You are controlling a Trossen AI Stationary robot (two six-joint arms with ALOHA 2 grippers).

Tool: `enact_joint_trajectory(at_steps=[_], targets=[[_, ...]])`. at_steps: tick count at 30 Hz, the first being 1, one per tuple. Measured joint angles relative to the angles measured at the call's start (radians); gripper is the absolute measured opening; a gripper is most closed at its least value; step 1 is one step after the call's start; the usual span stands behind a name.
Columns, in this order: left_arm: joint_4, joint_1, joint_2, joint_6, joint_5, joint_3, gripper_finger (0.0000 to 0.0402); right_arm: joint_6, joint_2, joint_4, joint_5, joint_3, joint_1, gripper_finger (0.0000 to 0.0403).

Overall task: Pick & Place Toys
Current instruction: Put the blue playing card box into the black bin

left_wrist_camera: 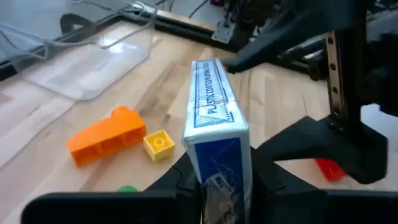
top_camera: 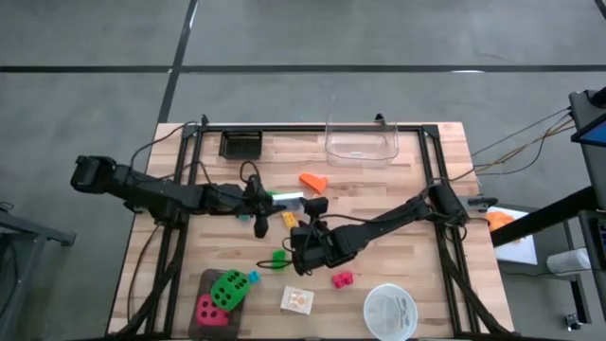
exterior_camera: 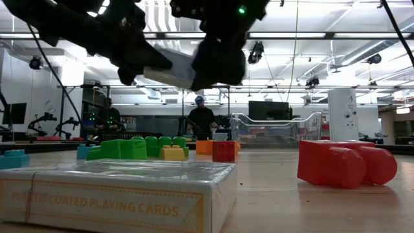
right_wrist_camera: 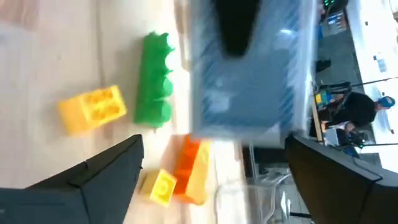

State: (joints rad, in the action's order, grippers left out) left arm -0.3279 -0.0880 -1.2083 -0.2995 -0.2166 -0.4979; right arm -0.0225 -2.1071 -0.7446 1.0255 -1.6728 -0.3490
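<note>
The left gripper (left_wrist_camera: pixel 221 186) is clamped tight on a blue card pack (left_wrist_camera: pixel 214 118), holding it by one end above the table's middle. The pack is a slim box in shiny clear wrap, blue-and-white, with lettering running along its narrow edge; it sticks straight out ahead of the fingers.

The right gripper (right_wrist_camera: pixel 214 171) sits just beyond the pack's free end, its fingers (right_wrist_camera: pixel 99 180) spread wide on either side of it and not touching. That dark arm fills the space directly in front of the left gripper.

Below and ahead of the left gripper lie an orange brick (left_wrist_camera: pixel 107 137) and, just beside it, a small yellow brick (left_wrist_camera: pixel 158 144). Farther on stands the clear tub (top_camera: pixel 361 140). A long green brick (right_wrist_camera: pixel 154 78) and another yellow brick (right_wrist_camera: pixel 93 109) lie on the wood under the right gripper.

Behind the right arm, towards the table's near edge, are a second card pack (top_camera: pixel 297 300), a small red brick (top_camera: pixel 342 278), a green die (top_camera: pixel 227 289) and a red die (top_camera: pixel 210 310) side by side, and a white bowl (top_camera: pixel 390 311).
</note>
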Motion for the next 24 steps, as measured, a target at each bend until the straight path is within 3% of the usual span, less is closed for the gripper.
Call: enact_joint_trajectory(at_steps=[5,8,12,18,24], targets=[[-0.002,0.012,0.107,-0.004,0.0,0.049,0.0063,0.001,0.005,0.078,-0.124,0.065,-0.044,0.0337],[0.04,0.027,0.172,-0.018,0.0,0.074,0.0063,0.048,0.032,0.212,-0.231,0.136,-0.069,0.0315],[0.104,0.068,0.255,-0.049,0.017,0.091,0.0063,0.164,0.109,0.547,-0.426,0.307,-0.088,0.0291],[0.209,0.196,0.327,-0.075,0.126,0.099,0.0063,0.261,0.303,1.111,-0.806,0.634,-0.082,0.0263],[0.225,0.403,0.327,-0.091,0.23,0.1,0.0063,0.255,0.523,1.344,-0.878,0.871,-0.072,0.024]])
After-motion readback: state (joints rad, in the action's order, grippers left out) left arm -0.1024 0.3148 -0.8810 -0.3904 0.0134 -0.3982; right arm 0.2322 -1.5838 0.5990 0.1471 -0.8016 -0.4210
